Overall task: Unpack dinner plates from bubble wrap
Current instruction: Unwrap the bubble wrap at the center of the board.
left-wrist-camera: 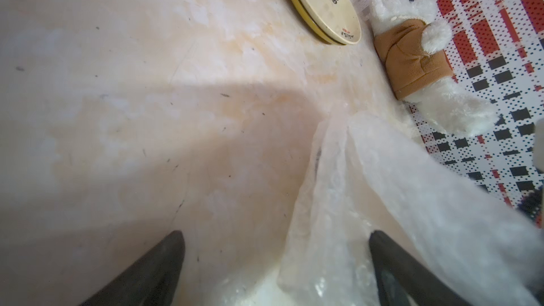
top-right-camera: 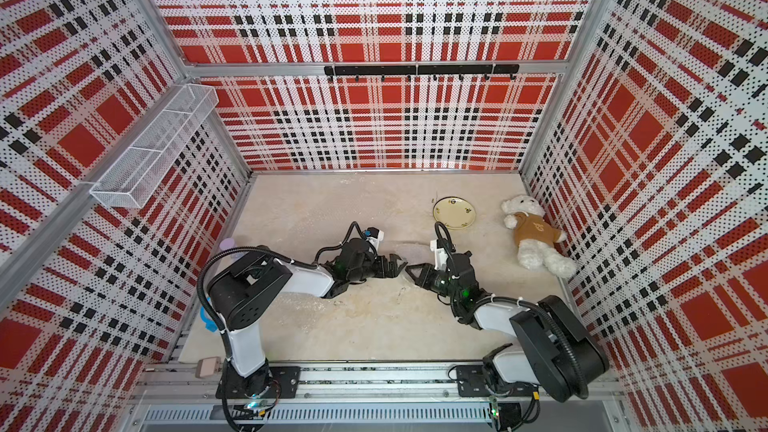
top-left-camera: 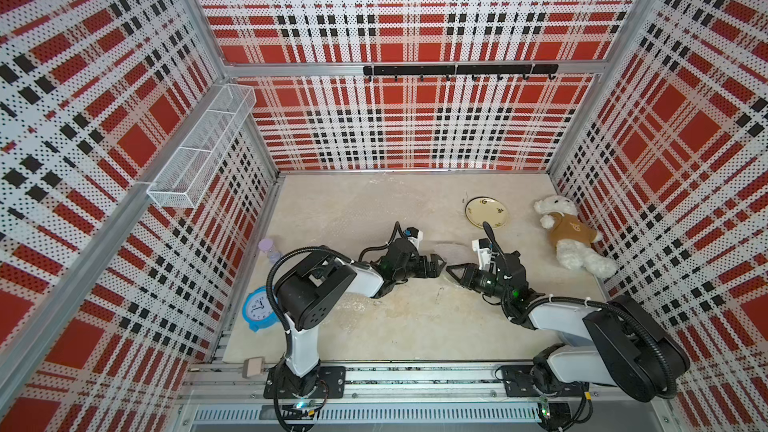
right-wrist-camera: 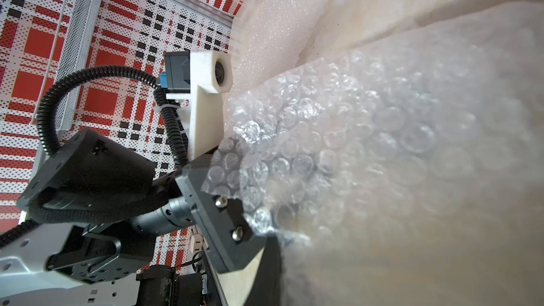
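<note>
Your left pincer (top-left-camera: 439, 264) stands wide open at mid-bench, holding nothing. Its dark fingers (left-wrist-camera: 159, 263) sit either side of a raised ridge of bubble wrap (left-wrist-camera: 368, 189). Your right pincer (top-left-camera: 450, 271), just beside it with tips facing, is closed on that wrap. The sheet covers the right part of its wrist view, so close that the pinch itself is hidden. In both top views the clear wrap almost vanishes against the pale bench (top-left-camera: 415, 338). One dinner plate (top-left-camera: 487, 211) lies bare at the far right, near the teddy bear (top-left-camera: 569, 234). Whether a plate sits under the wrap, you cannot tell.
</note>
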Motion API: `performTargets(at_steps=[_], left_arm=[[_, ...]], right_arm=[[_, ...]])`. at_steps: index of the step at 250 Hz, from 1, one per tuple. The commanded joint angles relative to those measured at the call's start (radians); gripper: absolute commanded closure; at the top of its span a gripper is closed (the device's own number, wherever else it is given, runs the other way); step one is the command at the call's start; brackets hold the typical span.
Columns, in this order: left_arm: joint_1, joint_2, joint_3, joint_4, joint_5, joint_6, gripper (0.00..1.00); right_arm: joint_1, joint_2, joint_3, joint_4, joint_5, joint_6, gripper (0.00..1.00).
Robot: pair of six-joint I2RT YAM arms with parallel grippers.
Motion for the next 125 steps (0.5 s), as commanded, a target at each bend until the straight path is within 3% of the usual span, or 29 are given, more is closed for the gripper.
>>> performTargets(at_steps=[1,125], left_arm=[[0.005,0.084,-0.068,-0.258,-0.005,-0.016,0.01],[-0.002,0.091,-0.080,-0.279,-0.046,-0.007,0.00]], right_arm=[[-0.011,-0.032,0.038,0.110,-0.029,0.008,1.00],[-0.011,0.002,0.067,0.220,-0.100,0.095,1.00]])
